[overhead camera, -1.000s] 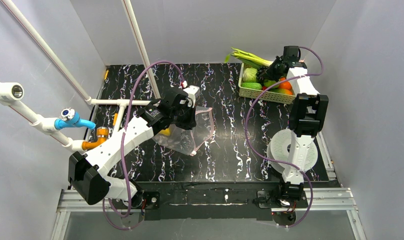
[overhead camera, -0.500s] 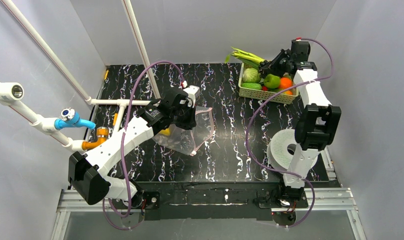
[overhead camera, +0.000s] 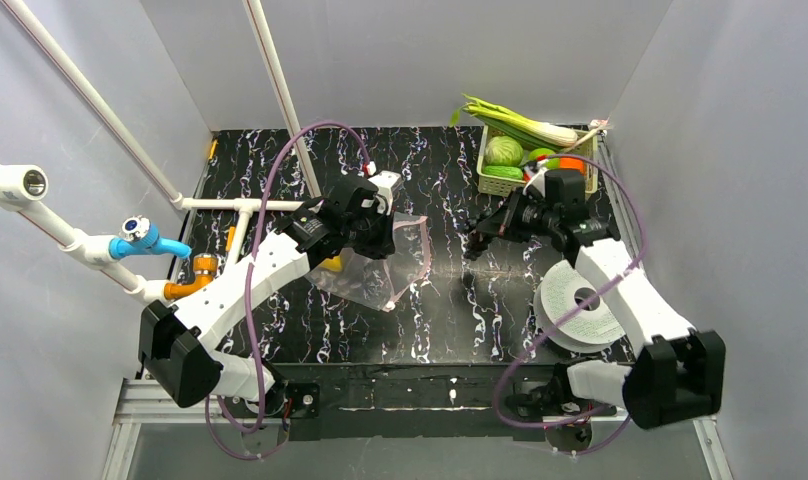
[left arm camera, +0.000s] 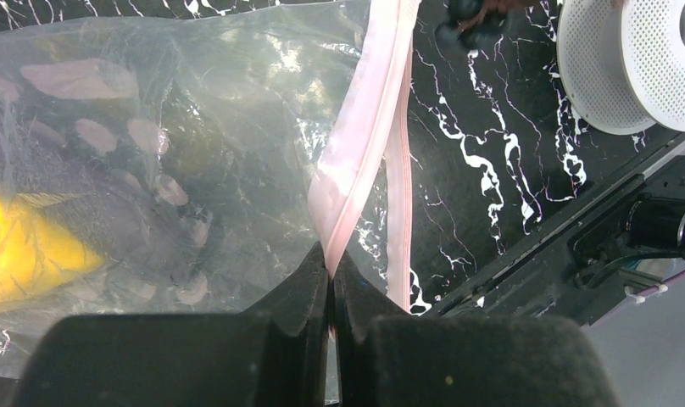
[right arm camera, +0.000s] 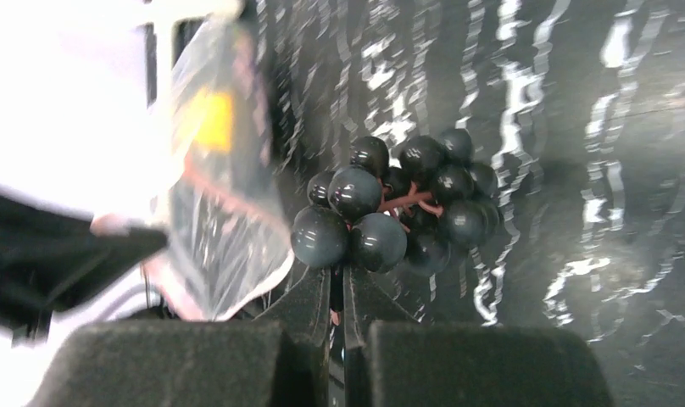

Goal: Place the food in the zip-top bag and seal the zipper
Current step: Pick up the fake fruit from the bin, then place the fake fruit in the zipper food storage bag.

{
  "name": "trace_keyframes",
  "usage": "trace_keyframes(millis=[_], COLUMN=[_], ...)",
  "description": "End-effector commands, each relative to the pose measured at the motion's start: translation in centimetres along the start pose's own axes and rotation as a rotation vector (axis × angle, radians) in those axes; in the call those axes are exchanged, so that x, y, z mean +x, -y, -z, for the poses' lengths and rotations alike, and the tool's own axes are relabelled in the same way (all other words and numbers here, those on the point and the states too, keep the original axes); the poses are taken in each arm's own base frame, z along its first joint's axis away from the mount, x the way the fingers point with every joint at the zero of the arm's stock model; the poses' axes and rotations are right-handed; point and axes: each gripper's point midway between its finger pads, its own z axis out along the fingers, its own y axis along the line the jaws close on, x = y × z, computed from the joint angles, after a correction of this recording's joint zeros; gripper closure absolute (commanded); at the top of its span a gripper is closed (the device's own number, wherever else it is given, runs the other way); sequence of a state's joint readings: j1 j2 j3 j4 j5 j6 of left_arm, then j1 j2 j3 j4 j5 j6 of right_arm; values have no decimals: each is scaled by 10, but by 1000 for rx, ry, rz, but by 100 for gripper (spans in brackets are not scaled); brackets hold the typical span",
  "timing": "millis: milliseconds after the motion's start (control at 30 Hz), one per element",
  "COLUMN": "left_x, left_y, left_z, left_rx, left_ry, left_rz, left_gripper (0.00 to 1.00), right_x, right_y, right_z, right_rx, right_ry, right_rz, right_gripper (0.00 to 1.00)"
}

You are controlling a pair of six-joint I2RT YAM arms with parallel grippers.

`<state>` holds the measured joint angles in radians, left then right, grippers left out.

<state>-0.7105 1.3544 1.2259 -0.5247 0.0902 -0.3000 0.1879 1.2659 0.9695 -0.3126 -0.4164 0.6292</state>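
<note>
The clear zip-top bag (overhead camera: 400, 262) lies mid-table with a yellow food piece (overhead camera: 331, 264) inside it. My left gripper (overhead camera: 385, 236) is shut on the bag's pink zipper (left arm camera: 366, 136) and holds that edge up; in the left wrist view the left gripper (left arm camera: 331, 264) pinches the strip and the yellow piece (left arm camera: 25, 246) shows through the plastic. My right gripper (overhead camera: 480, 240) is shut on the stem of a dark purple grape bunch (right arm camera: 398, 212), a little to the right of the bag (right arm camera: 220, 195). In its own wrist view the right gripper (right arm camera: 337, 284) has its fingers pressed together under the bunch.
A pale green mesh basket (overhead camera: 492, 184) at the back right holds a green cabbage (overhead camera: 502, 150), an orange piece (overhead camera: 572, 162) and a long leek (overhead camera: 510, 120). A white spool (overhead camera: 580, 305) lies at the right front. White pipes stand at the left.
My right arm has lifted the grape bunch out of the basket and swung left and forward towards the bag. The left arm and the bag have stayed still.
</note>
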Motion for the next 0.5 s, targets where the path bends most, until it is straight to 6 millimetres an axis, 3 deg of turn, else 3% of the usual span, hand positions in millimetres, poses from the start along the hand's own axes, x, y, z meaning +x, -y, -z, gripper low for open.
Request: trace_keyframes(millis=[0,233,467], left_x=[-5,-8,-11], left_y=[4,4,8], left_z=[5,9,14], left_rx=[11,15,39], left_ry=[16,37,71], left_rz=[3,-2,-8], left_gripper=[100,100,100], right_x=[31,68,90], right_y=[-58,-110,-164], right_z=[30,56,81], right_rx=[-184,-404,-566], right_ry=[-17,-115,-140], right_rz=[208,334,488], right_gripper=[99,99,99])
